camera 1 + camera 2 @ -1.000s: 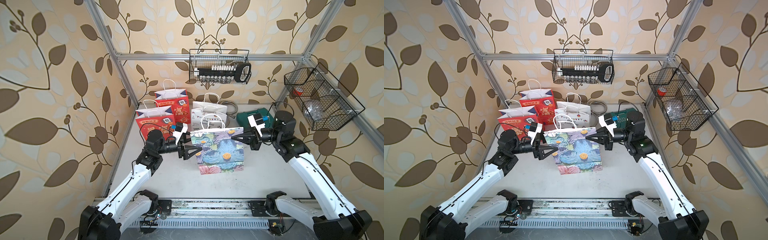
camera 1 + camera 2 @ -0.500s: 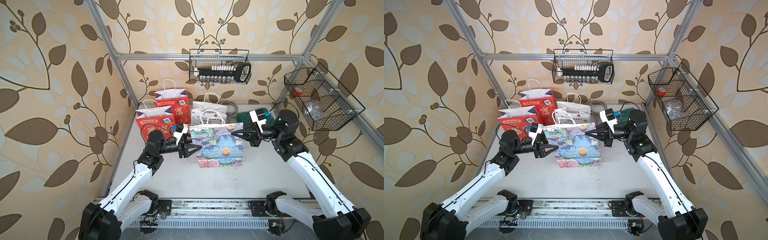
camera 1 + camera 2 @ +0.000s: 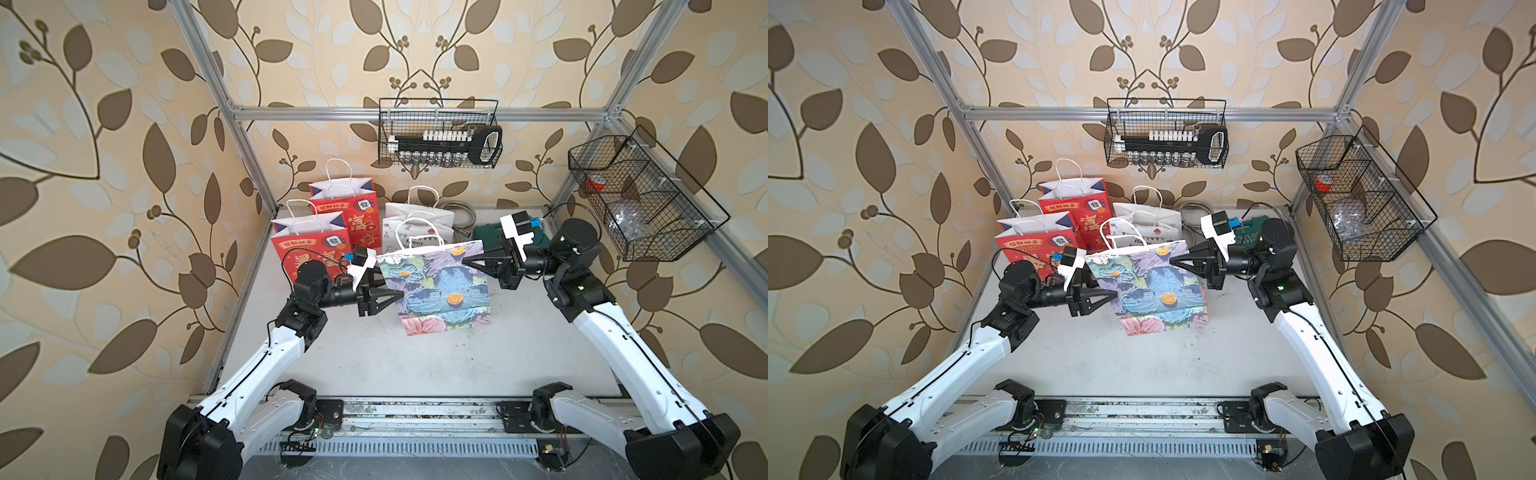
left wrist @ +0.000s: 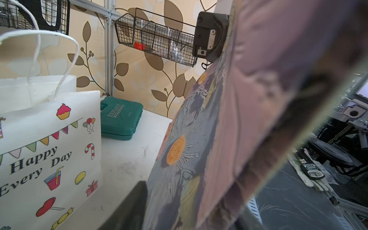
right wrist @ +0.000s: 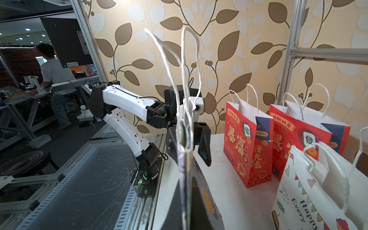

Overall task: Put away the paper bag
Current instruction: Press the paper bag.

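Your right gripper [image 3: 468,262] clamps the flat rectangular floral paper bag [image 3: 436,286] at 2 o'clock; your left gripper [image 3: 391,289] straddles its 9 o'clock edge, jaws apart.

The white-shelled, black-jointed left arm [image 3: 266,361], at seven o'clock in both top views, and its matching right arm [image 3: 623,345], at five o'clock, showed small dark screws along their sides. Thin black cables [image 3: 665,374] ran along the links. Each wrist carried a white boxy camera block [image 3: 516,227] with a blue plug [image 3: 536,222]. The black left pincer [image 5: 190,157] and black right pincer [image 3: 467,262] had wedge-shaped fingers. A small green light [image 3: 1280,286] glowed on the right arm.
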